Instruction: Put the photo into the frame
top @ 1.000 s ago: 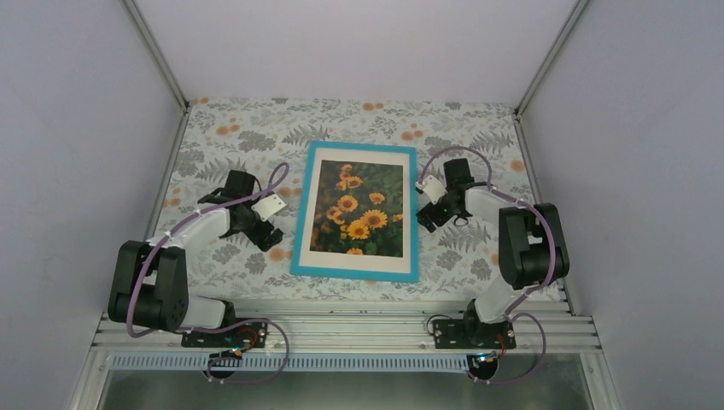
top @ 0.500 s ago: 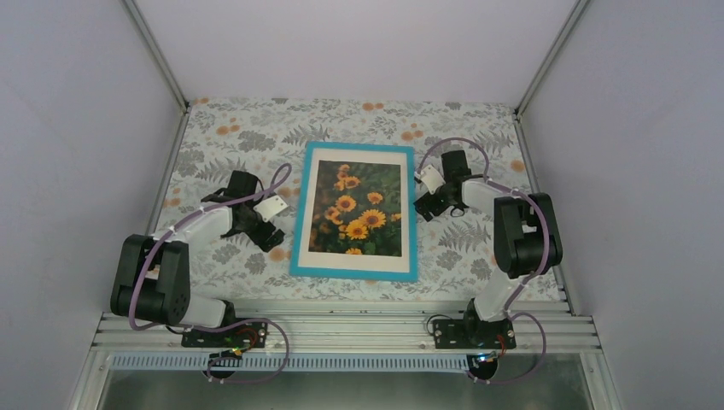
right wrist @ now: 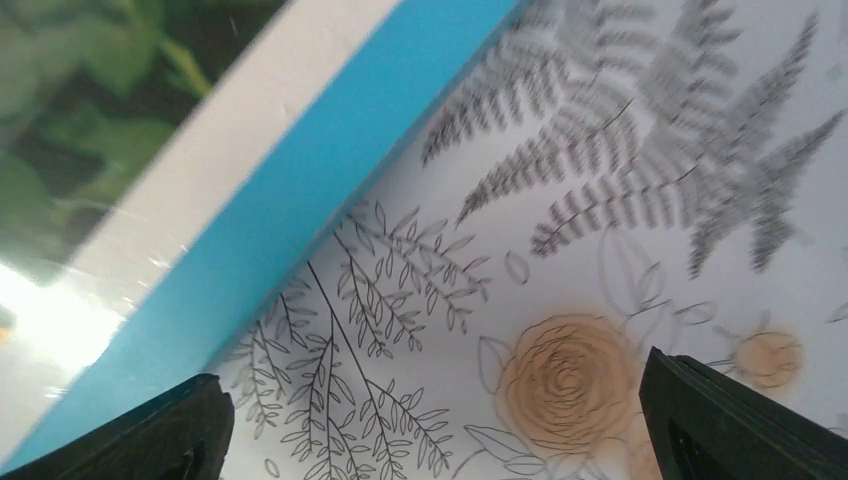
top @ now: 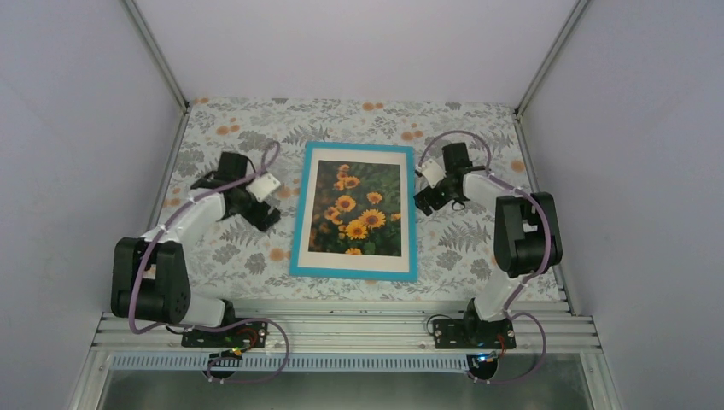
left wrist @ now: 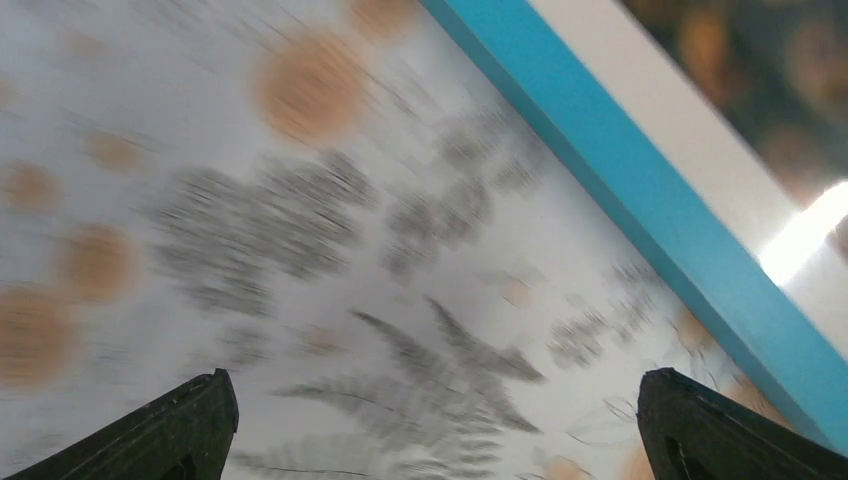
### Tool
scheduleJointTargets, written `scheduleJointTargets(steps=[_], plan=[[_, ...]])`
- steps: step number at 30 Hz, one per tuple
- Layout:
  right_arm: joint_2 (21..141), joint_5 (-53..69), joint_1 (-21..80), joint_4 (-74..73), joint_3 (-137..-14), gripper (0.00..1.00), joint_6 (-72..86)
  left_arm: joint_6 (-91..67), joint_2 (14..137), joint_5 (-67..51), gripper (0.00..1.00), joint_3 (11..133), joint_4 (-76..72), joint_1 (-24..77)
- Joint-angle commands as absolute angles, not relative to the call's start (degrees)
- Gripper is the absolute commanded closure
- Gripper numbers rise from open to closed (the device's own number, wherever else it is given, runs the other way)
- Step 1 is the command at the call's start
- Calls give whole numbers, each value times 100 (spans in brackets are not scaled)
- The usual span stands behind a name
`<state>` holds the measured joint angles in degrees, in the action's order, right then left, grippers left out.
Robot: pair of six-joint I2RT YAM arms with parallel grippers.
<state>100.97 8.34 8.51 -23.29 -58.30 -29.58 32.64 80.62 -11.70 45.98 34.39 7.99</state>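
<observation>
Fingers [left wrist: 185, 430] of the left gripper [left wrist: 435, 425] are standing wide apart, with nothing but the flowered cloth [left wrist: 300, 230] showing between them. That gripper is hanging over the left half of the table [top: 213, 115], roughly midway between the near and far edges. It is sitting near the left side of the frame [top: 299, 231] and not touching it. The left wrist view is smeared, so finer detail is getting lost.

The frame is lying flat, teal front up, in the middle of the table. Its long sides are running from the near edge toward the far edge, and its near side is sitting close to the table's near edge. The photo [top: 357, 205] is sitting inside the frame, flowers facing up, its white margin showing all round within the teal border. Glare is spreading across the clear pane [right wrist: 40, 320] over the photo in both wrist views.

On the right half of the table, the right gripper [right wrist: 440, 420] is hanging just beside the frame's right side, toward the frame's far right corner. Its fingers [right wrist: 150, 430] are standing wide apart too and gripping nothing, only cloth lying between them. Whether its left finger is touching the teal edge, I cannot tell.
</observation>
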Motion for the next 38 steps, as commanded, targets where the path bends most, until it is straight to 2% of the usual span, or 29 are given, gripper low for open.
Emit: scheduleJointTargets(steps=[1,6,11,14,19,30,38], plan=[[9590,1365,731,-2996,-6536,0,-2736,3038,7996,-1575,0,5872,3774,338],[8935,1960,554,-3610,-7230,0,-2483,2759,8230,-2253,0,7330,4301,-333],[8334,2689,203,-3988,-7436,0,-2146,2470,8183,-2888,0,8007,4501,-1189],[7782,3063,-27,-3942,-7089,0,-1988,2406,7997,-3436,0,7817,4538,-1759],[6875,3261,-360,-3790,-6170,0,-2006,2497,7562,-3630,0,7093,4430,-2316],[6165,3265,-614,-3654,-5371,0,-2091,2304,6821,-3743,0,5863,3774,-2364],[6012,3296,-650,-3655,-5319,0,-2074,2171,6706,-3672,0,5823,3617,-2364]])
